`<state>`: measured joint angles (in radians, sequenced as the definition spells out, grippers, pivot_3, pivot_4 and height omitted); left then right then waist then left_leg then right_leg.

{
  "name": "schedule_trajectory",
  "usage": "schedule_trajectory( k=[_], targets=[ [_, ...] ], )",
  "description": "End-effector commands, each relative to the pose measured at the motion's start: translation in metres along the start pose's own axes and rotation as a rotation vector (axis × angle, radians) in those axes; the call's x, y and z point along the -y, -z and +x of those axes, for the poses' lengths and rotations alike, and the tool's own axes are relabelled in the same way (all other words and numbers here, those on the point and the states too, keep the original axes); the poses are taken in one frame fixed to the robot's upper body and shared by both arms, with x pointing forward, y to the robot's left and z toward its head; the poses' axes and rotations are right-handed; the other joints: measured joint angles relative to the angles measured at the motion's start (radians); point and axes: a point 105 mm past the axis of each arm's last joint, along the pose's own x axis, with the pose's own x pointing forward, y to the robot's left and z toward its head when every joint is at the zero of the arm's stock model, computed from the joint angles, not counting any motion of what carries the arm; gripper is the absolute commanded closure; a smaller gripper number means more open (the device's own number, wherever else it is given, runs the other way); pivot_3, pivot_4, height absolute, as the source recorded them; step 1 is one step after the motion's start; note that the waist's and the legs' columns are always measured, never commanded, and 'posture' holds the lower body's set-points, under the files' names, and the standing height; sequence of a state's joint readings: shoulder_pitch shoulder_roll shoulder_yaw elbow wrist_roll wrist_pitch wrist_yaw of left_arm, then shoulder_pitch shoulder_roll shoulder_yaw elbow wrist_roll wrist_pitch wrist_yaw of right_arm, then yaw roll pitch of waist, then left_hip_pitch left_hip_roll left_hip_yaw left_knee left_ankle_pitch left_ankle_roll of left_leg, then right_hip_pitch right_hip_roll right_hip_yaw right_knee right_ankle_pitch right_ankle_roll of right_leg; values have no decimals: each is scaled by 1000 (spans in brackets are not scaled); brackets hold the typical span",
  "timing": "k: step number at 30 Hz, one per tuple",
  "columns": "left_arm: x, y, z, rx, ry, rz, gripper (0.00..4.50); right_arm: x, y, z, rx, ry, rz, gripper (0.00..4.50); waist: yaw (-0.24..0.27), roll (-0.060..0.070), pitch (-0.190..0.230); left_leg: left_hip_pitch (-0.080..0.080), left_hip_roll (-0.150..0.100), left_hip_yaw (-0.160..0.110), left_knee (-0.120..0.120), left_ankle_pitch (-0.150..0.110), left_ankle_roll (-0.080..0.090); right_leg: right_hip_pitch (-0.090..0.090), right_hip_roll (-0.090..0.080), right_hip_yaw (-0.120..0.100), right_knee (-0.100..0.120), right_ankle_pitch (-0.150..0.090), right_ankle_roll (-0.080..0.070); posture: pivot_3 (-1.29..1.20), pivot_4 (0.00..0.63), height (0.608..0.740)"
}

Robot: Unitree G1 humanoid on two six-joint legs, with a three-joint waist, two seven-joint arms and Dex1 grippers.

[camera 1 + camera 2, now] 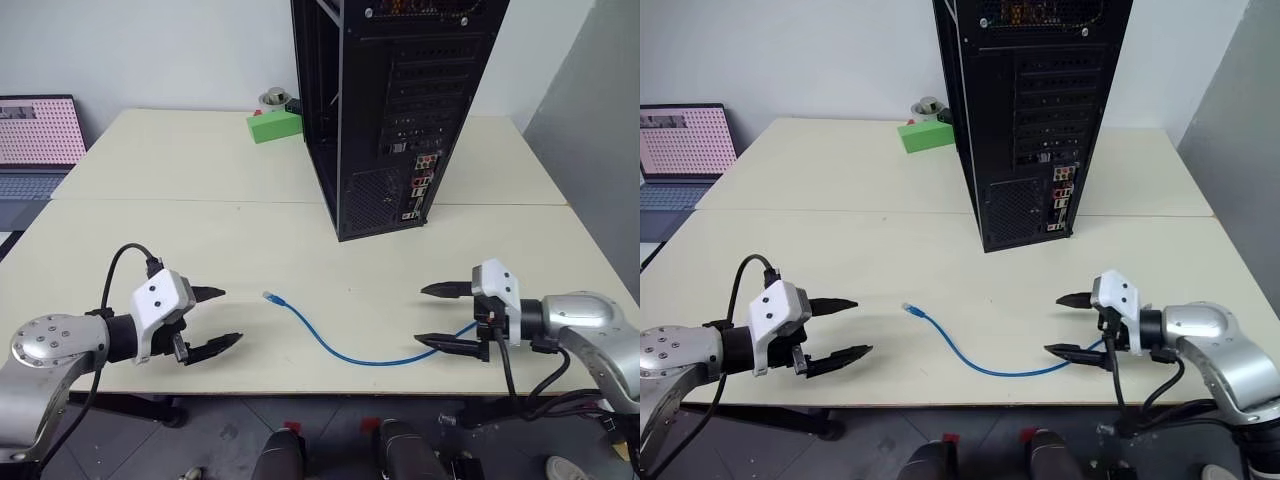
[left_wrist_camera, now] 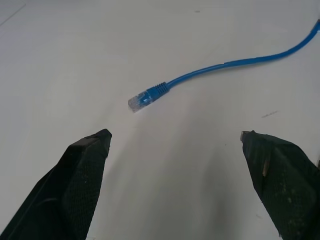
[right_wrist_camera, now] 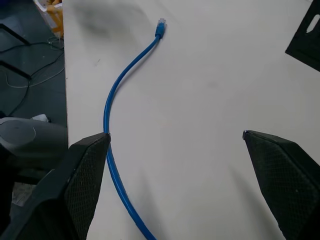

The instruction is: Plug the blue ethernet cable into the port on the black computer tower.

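Note:
The blue ethernet cable (image 1: 335, 350) lies on the cream table (image 1: 200, 230) in a shallow curve. One pale plug (image 2: 140, 100) points toward my left gripper (image 1: 231, 316), which is open with nothing in it, a short way from the plug. The cable's other end runs under the lower finger of my right gripper (image 1: 420, 316) and is hidden there. That gripper is open too, and the cable (image 3: 112, 100) passes beside one finger. The black computer tower (image 1: 400, 100) stands upright at mid-table with its rear panel facing me. Small coloured connectors (image 1: 422, 185) sit low on the panel. I cannot pick out the port among them.
A green block (image 1: 275, 125) and a small metal cup (image 1: 273, 97) sit behind the tower on its left. A laptop (image 1: 35, 140) stands open at the far left. Both grippers hover near the table's front edge (image 1: 330, 392).

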<state>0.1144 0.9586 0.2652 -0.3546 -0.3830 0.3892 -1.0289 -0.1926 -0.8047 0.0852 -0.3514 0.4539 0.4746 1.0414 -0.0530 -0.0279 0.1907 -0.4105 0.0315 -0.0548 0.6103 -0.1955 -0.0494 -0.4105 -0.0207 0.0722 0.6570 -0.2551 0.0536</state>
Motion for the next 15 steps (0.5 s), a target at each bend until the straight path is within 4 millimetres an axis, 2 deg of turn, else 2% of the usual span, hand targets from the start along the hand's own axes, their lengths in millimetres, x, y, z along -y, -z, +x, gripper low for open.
schedule_trajectory(
  k=[1, 7, 15],
  targets=[
    [9, -3, 4, -15, 41, 63, 81, -4, -5, 19, 8, -14, -57, 0, 0, 0, 0, 0, 0, 0, 0, 0, 0, 0, 0, 0, 0, 0, 0, 0, 150, 740],
    [11, -3, 7, -8, 80, 64, 81, -20, 1, 66, 17, -91, -60, 0, -2, 0, 0, 0, 0, 0, 0, 0, 0, 0, 0, 0, 1, 0, 0, 0, 150, 740],
    [2, -3, 7, -7, 65, 68, 81, -29, -7, 129, 45, -133, -57, 0, -4, 0, 0, 1, 0, 0, 0, 0, 0, 0, 1, 0, 2, 0, 0, 0, 150, 740]
  ],
)
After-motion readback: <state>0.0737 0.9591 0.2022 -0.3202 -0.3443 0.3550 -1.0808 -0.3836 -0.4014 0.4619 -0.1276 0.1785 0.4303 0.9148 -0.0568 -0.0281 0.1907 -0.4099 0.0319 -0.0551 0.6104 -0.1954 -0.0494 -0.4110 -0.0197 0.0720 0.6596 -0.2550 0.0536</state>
